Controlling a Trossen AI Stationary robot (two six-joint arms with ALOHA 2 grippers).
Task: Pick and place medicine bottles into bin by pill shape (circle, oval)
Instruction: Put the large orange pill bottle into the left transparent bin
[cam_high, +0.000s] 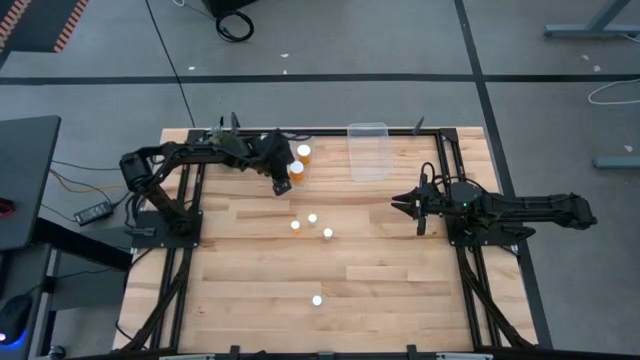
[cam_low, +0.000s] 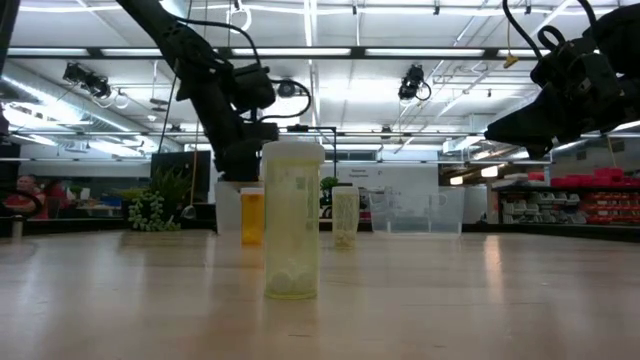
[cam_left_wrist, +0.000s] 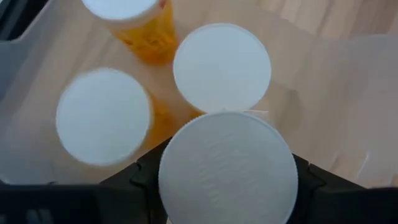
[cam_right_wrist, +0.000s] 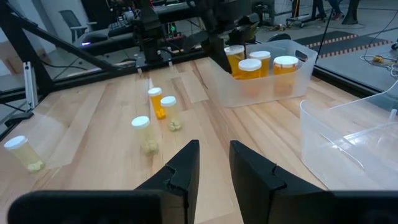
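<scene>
The left gripper (cam_left_wrist: 227, 186) hangs over a clear bin (cam_right_wrist: 273, 84) at the desk's far edge, its jaws gripping a white-capped medicine bottle (cam_left_wrist: 227, 171) by the sides. Three bottles stand in the bin below. The right gripper (cam_right_wrist: 214, 165) waits above the desk (cam_high: 400, 290), jaws nearly closed, empty. Four loose bottles (cam_high: 312, 218) stand mid-desk; they look light, rigid and smooth, best held around the body.

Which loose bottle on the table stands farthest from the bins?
The lone bottle near the table's front edge; the other three loose bottles cluster mid-table, closer to the bins.
</scene>
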